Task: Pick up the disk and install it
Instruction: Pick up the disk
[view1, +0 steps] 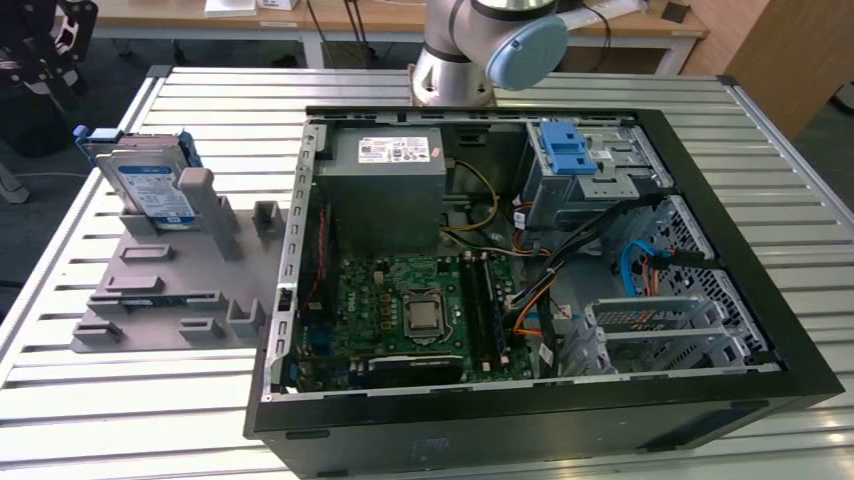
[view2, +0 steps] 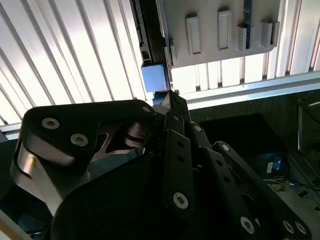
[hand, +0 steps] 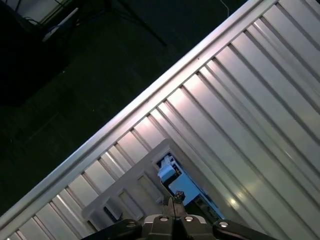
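Exterior view: fixed off the arm (view1: 467, 50), high up, looking steeply down over the slatted table (view1: 174, 90) from mid distance. The whole open computer case (view1: 534, 425) is in frame, the grey fixture (view1: 160, 290) is at the exterior view's left, and the arm base is at the far edge.

Second wrist view: rides on the arm, very close behind the gripper (view2: 169, 96), with the black linkage large in the foreground. It faces down along it to the table slats, the fixture edge and the dark floor (view2: 235, 130) past the table rim.

First wrist view: also faces down past the gripper, table edge running diagonally, floor beside it.

All three views share the table slats and the grey fixture.
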